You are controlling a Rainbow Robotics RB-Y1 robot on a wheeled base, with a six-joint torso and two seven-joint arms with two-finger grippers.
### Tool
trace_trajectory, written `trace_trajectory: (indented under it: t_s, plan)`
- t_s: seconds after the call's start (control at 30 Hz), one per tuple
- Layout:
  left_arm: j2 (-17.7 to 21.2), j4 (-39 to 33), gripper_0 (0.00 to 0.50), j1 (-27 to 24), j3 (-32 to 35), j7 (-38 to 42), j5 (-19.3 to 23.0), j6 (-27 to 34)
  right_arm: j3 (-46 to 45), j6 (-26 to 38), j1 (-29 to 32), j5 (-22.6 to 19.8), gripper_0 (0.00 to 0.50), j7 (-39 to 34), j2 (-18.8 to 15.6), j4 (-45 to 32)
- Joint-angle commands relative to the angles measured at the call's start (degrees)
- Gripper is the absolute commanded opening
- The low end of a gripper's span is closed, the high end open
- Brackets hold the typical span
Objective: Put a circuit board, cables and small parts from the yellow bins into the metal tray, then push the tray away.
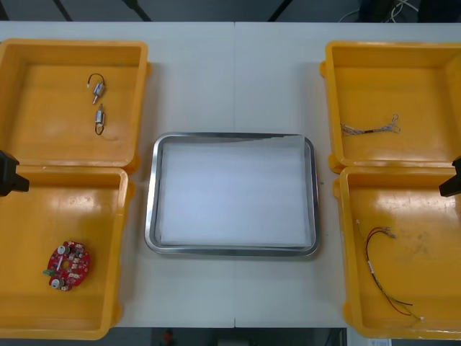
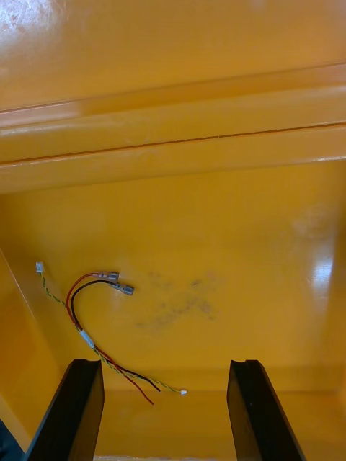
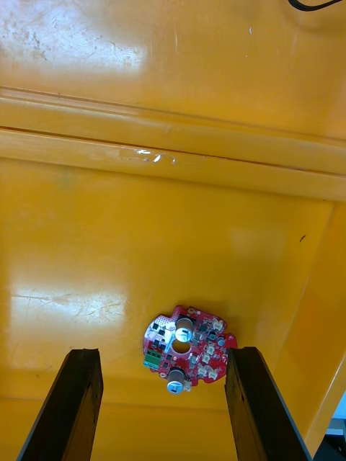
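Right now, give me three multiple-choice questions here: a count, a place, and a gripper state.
1. Small metal parts in the far left yellow bin: A one, B two, C four.
2. The round red circuit board lies in: A far left yellow bin, B near left yellow bin, C near right yellow bin.
3. The left gripper at the table's left edge and right gripper at its right edge are: A open, B shut on nothing, C shut on small metal parts.
B, two lie there; B, front view shows it; A, both pairs of fingers stand apart, gripping nothing.
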Motion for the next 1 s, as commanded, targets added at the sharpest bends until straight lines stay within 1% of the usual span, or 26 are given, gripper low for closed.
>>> trace_trajectory:
  t_s: [0.03, 0.5, 0.6, 0.7, 0.73, 1.0]
  plan:
    - [2.78, -0.32, 0.500, 0.77, 1.85, -4.68, 0.37, -0.47, -1.47, 0.40, 0.56, 0.42, 0.500, -1.51, 0.35, -0.23]
    - [2.78, -0.32, 0.500, 0.77, 1.85, -4.68, 0.37, -0.47, -1.47, 0.40, 0.56, 0.42, 0.500, -1.51, 0.35, -0.23]
    - [2.78, -0.32, 0.490, 0.77, 1.85, -4.68, 0.37, -0.47, -1.47, 0.40, 0.56, 0.42, 0.500, -1.51, 0.35, -0.23]
    - [2.78, -0.32, 0.492, 0.77, 1.85, -4.68, 0.37, -0.47, -1.47, 0.40, 0.56, 0.42, 0.500, -1.51, 0.35, -0.23]
    - [2.78, -0.32, 0.500, 0.77, 1.85, -4.68, 0.37, -0.47, -1.47, 0.40, 0.56, 0.42, 0.500, -1.51, 0.35, -0.23]
    - [2.78, -0.32, 0.500, 0.77, 1.85, -4.68, 0.37, -0.47, -1.47, 0.40, 0.56, 0.42, 0.500, -1.51, 0.35, -0.23]
